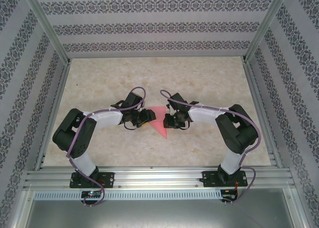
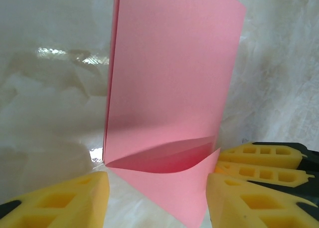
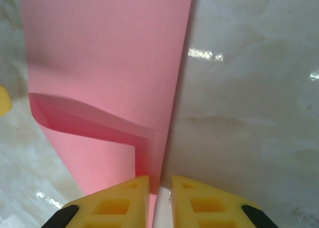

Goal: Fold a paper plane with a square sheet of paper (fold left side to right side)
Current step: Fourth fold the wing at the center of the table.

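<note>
Thin salmon-pink paper sheet (image 1: 159,122) (image 2: 169,88) (image 3: 99,63), folded to a near-pointing tip with one flap curling up, lies mid-table on the pale marbled tabletop (image 1: 209,78). The right gripper (image 1: 168,120) (image 3: 159,188) has its right edge between its fingers. The left gripper (image 1: 145,117) (image 2: 157,188) straddles its left corner, jaws apart, and both arms are bent inward.

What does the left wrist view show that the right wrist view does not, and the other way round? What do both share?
Left wrist view: the left gripper stands open, its yellow fingers far apart, with a corner of the square sheet of paper between them. Right wrist view: the right gripper has its fingers close together, with the sheet's straight edge in the narrow gap; whether they pinch it I cannot tell. Both: the pink sheet, one layer curled over, on the marbled table.
</note>
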Robot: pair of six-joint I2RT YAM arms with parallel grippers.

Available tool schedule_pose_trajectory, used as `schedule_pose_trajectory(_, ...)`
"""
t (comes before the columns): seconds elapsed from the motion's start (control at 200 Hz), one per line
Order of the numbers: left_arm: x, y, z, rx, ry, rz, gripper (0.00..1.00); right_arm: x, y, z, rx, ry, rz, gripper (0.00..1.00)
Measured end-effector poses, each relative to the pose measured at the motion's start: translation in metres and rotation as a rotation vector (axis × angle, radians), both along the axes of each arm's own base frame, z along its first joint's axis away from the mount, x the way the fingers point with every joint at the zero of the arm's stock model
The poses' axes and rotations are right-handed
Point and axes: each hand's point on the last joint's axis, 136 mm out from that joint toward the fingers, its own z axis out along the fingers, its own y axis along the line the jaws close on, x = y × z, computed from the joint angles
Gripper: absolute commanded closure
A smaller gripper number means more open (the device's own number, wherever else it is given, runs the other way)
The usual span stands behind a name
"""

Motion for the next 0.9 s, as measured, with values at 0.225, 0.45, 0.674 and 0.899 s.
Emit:
schedule_pose_trajectory(0.225, 0.0, 0.0, 0.0, 0.0, 0.0, 0.0, 0.46, 0.004, 0.009, 0.026, 0.078, -0.045, 0.012, 0.77)
schedule_pose_trajectory(0.45, 0.0, 0.0, 0.0, 0.0, 0.0, 0.0, 0.48, 0.004, 0.018, 0.037, 0.133, -0.053, 0.029, 0.69)
schedule_pose_trajectory(0.674, 0.0, 0.0, 0.0, 0.0, 0.0, 0.0, 0.49, 0.003, 0.019, 0.048, 0.169, -0.077, 0.027, 0.57)
schedule_pose_trajectory(0.899, 0.0, 0.0, 0.0, 0.0, 0.0, 0.0, 0.49, 0.004, 0.022, 0.065, 0.21, -0.122, 0.034, 0.51)
